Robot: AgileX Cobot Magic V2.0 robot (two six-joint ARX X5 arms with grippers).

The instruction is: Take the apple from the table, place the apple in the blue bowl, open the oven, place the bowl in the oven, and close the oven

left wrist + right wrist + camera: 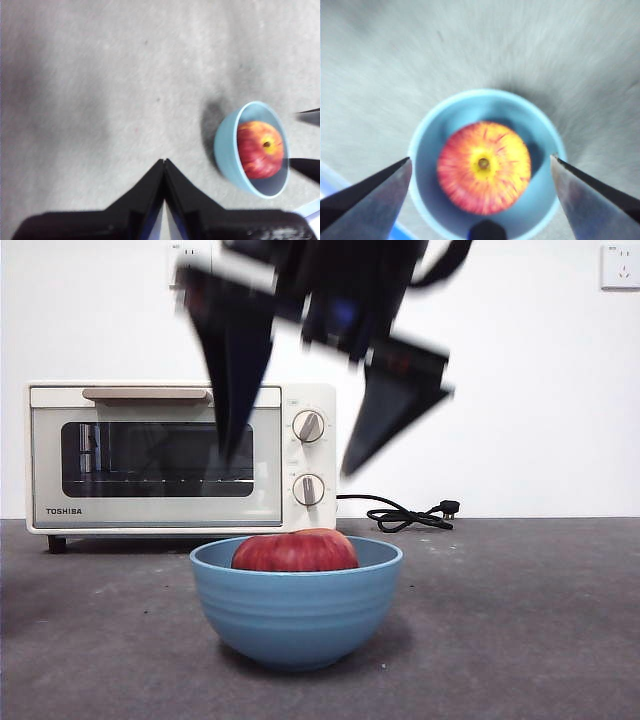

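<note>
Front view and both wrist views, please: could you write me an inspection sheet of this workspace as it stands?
Surface: table, dark grey, speckled.
Job's things: apple sits in the bowl; oven behind, door shut.
Clutter: nothing seen.
Tools: right tool open, above the bowl, motion-blurred; left tool shut, off to the side over bare table.
Cables: black cord with plug lies beside the oven.
Surroundings: white wall, socket at upper corner.

A round red apple (484,167) streaked with yellow-orange around its stem sits in a matte blue ridged bowl (296,615) on the speckled dark grey table (520,620). Farther back, the cream-white oven (180,460) has a dark glass window and beige handle.
</note>
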